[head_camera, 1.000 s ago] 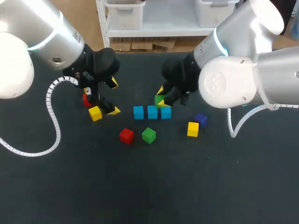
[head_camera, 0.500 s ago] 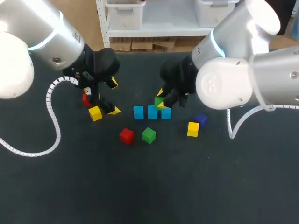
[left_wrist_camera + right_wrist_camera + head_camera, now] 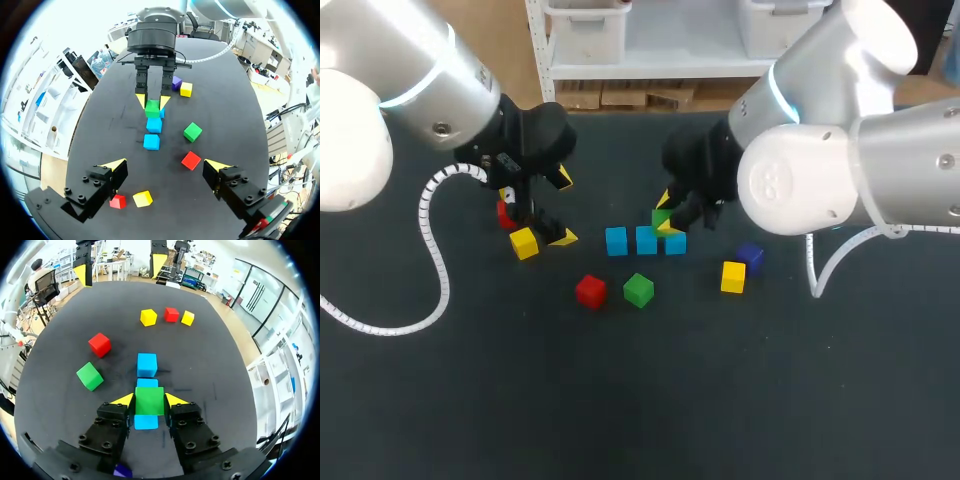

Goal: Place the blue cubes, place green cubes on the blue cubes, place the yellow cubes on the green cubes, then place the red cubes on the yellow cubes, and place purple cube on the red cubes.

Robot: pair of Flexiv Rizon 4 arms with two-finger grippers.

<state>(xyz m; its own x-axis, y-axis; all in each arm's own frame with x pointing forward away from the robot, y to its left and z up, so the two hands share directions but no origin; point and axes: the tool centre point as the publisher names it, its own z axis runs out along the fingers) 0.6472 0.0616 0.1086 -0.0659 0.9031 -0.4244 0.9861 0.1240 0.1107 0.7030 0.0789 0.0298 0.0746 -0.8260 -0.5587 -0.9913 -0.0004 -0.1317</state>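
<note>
Three blue cubes [image 3: 646, 240] lie in a row at the table's middle. My right gripper [image 3: 664, 212] is shut on a green cube [image 3: 149, 400], held just above the row, over the middle blue cube [image 3: 147, 383] and the near one [image 3: 146, 421]. A second green cube [image 3: 638, 290] and a red cube [image 3: 590, 291] lie in front of the row. To its right sit a yellow cube [image 3: 733, 276] and the purple cube [image 3: 750, 256]. My left gripper [image 3: 563, 208] hangs open beside another yellow cube [image 3: 524, 243] and a half-hidden red cube [image 3: 506, 212].
In the right wrist view one more yellow cube [image 3: 187, 318] lies beside the far red cube [image 3: 171, 314]. The left arm's white cable [image 3: 432, 250] loops over the table at the left. The dark tabletop [image 3: 650, 400] has free room toward the front.
My right gripper has hardly moved with the green cube in it. The left arm and the loose cubes have not moved.
</note>
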